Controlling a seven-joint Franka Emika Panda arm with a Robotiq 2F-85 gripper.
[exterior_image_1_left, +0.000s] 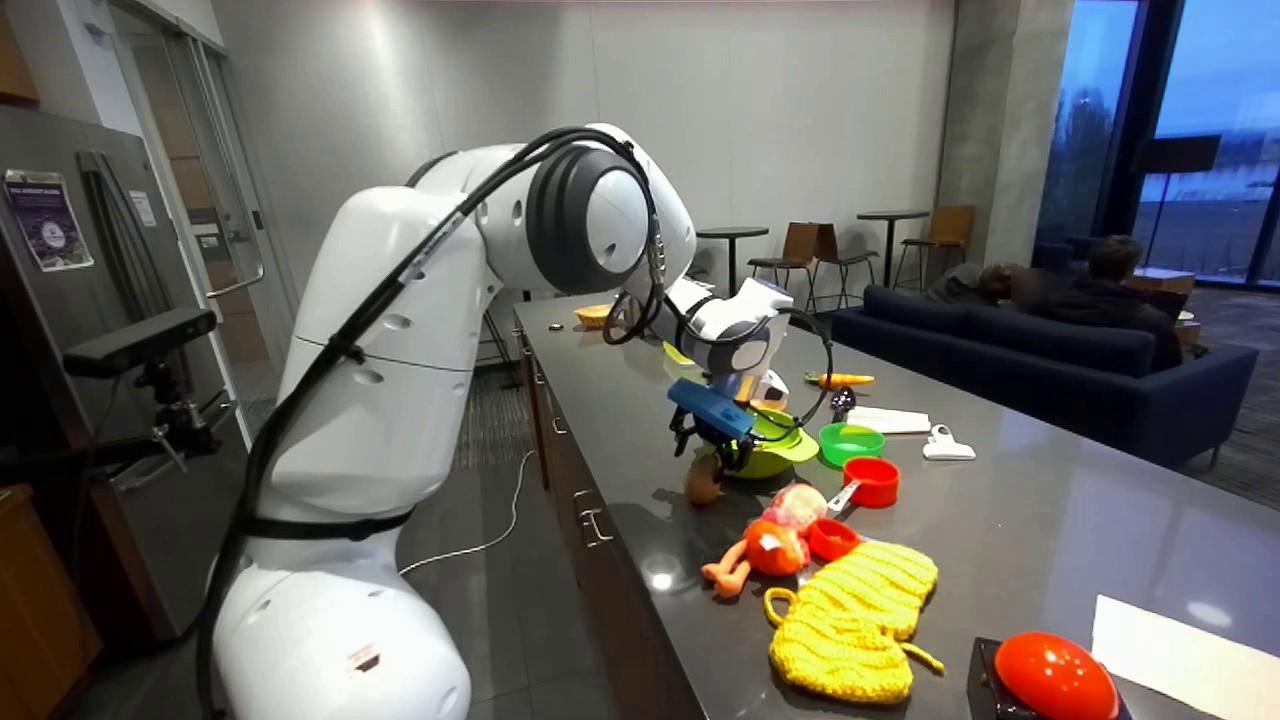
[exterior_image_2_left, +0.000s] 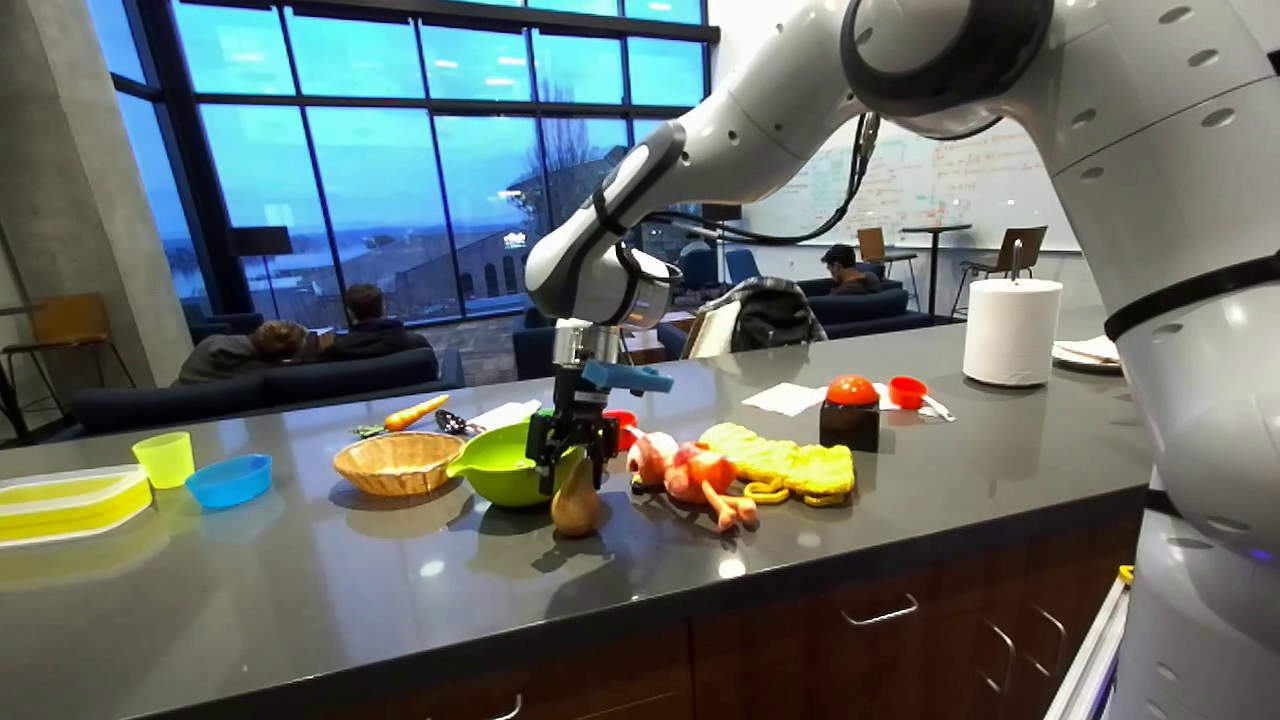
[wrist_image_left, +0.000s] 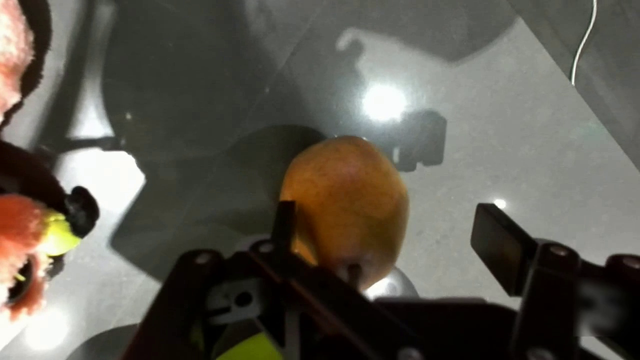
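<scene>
Pear (exterior_image_2_left: 576, 508) stands on the surface (exterior_image_2_left: 400, 610), just on the near side of the green bowl (exterior_image_2_left: 500, 487). Pincer (wrist_image_left: 390, 227) spread about it, nothing gripped. Risk: pear sits closer to one finger (wrist_image_left: 285, 222); lopsided closing could tip it or nudge the bowl.

counter (exterior_image_2_left: 300, 590): smooth, glossy, light glints. pear (wrist_image_left: 355, 200): smooth skin, soft sheen. finger pads (wrist_image_left: 500, 247): matt. yellow knit (exterior_image_1_left: 855, 622): coarse ribbed yarn. plush toy (exterior_image_2_left: 697, 474): fuzzy cloth. green bowl (exterior_image_2_left: 500, 482): smooth plastic look. basket (exterior_image_2_left: 395, 478): rough weave. cabinet fronts (exterior_image_2_left: 780, 640): wood-like; handles (exterior_image_2_left: 880, 616), bright metal.
</scene>
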